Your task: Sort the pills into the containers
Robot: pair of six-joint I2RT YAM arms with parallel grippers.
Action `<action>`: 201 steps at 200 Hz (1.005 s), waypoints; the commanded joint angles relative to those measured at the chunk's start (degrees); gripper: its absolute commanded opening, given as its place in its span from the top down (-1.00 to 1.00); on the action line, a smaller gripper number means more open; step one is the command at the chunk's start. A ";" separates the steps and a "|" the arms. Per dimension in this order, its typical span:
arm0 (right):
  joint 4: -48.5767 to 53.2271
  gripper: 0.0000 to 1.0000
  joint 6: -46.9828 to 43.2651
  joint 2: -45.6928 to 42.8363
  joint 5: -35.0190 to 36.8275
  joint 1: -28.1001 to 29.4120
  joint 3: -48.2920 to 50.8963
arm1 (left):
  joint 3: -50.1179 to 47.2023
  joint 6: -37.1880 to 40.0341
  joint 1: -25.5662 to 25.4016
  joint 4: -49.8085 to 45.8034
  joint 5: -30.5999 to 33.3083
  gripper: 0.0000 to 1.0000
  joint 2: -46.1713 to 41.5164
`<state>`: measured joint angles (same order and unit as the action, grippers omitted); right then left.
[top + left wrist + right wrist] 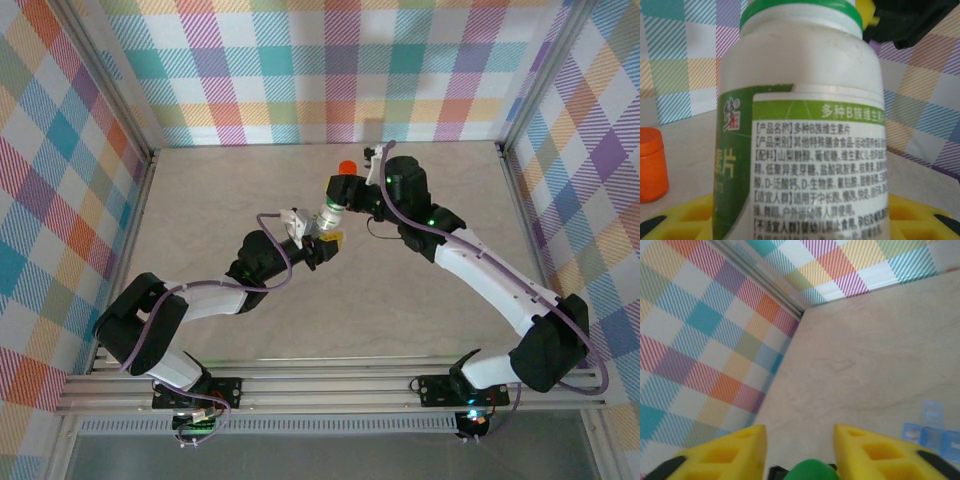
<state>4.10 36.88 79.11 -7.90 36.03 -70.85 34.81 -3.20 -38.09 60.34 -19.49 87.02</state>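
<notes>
My left gripper (pixel 322 245) (pixel 800 225) is shut on the body of a white bottle (pixel 328 217) (pixel 800 100) with a green cap (pixel 812 470), held tilted above the table. My right gripper (pixel 352 190) (pixel 800 432) straddles that cap, its yellow fingers (pixel 875 450) a little apart from it on both sides, so it stands open. The containers (pixel 932 430), a pale-blue translucent pill-box strip, lie on the table at the lower right of the right wrist view. The pills are out of view.
An orange bottle (pixel 347 166) (pixel 650 165) stands on the table just beyond the two grippers. Plaid walls (pixel 320 70) close in the back and both sides. The beige tabletop (pixel 230 190) stretches to the left and right of the arms.
</notes>
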 commanded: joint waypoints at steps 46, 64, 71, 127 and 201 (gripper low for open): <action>3.20 0.11 -3.22 -1.75 -7.29 0.29 -4.37 | 3.53 0.72 -0.41 1.01 -2.31 1.00 0.26; 4.59 0.08 -4.10 -1.60 -7.79 0.28 -5.53 | 3.77 0.73 -0.41 0.68 -2.71 1.00 0.84; 5.57 0.08 -4.47 -1.41 -7.91 0.33 -6.17 | 3.88 0.75 -0.41 0.36 -2.68 1.00 1.00; 11.46 0.02 -5.55 -1.05 -10.09 0.47 -9.40 | 6.34 1.93 -0.41 -5.60 -1.39 1.00 2.08; 17.38 0.00 -7.18 0.66 -10.76 2.36 -12.01 | 7.92 1.43 -0.41 -7.74 -1.43 1.00 4.00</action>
<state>18.35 30.70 79.18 -15.46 36.40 -80.05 41.08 -1.61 -38.13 54.74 -21.47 89.93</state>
